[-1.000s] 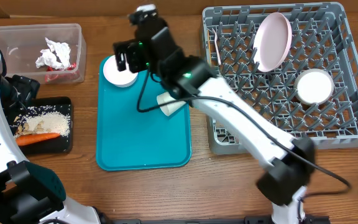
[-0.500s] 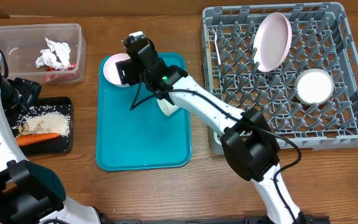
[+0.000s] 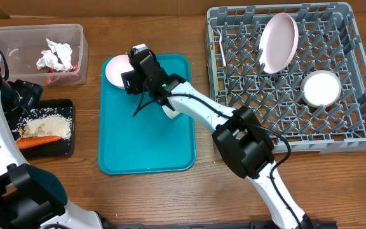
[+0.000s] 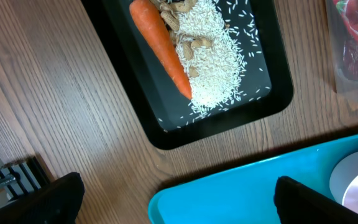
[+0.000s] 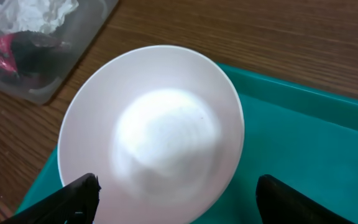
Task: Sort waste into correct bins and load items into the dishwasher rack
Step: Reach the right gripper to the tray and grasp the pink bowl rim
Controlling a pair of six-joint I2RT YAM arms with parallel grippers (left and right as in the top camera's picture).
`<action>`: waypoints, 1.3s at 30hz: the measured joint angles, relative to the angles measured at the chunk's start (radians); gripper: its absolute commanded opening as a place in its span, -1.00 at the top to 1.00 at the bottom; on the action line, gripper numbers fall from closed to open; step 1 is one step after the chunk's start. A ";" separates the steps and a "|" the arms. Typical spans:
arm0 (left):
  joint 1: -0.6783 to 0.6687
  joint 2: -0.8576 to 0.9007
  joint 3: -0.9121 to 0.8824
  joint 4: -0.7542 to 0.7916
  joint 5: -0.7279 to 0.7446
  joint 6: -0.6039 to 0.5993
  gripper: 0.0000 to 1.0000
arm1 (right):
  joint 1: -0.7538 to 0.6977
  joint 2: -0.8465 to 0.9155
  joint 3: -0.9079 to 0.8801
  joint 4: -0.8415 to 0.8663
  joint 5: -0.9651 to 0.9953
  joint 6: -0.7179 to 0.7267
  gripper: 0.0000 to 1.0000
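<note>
We see a table point(image 4: 61, 106) of brown wood with plain grain and a dull sheen. On it lie a teal tray point(image 3: 146, 137) of smooth plastic, a black tray point(image 4: 253, 99) of glossy plastic and a tub point(image 3: 11, 44) of clear, slightly cloudy plastic. The rack point(image 3: 361, 76) looks to us like matt grey plastic, the bowl point(image 5: 160, 137) is white, smooth and softly glossy, and the tissue point(image 3: 54, 54) is crumpled white paper.

No readable text or labels appear anywhere.
</note>
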 measured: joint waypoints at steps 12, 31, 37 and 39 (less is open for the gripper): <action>0.000 0.000 0.000 -0.001 0.002 0.000 -1.00 | -0.003 0.014 0.000 -0.021 0.000 -0.004 -0.21; 0.000 0.000 0.000 -0.001 0.016 0.000 -1.00 | -0.020 0.014 0.000 -0.078 0.013 -0.003 0.36; 0.000 0.000 0.000 -0.001 0.016 0.000 -0.99 | -0.020 0.014 0.000 -0.096 0.013 -0.004 0.58; 0.000 0.000 0.000 0.000 0.017 0.000 -1.00 | -0.019 0.014 0.000 -0.099 0.013 -0.003 0.63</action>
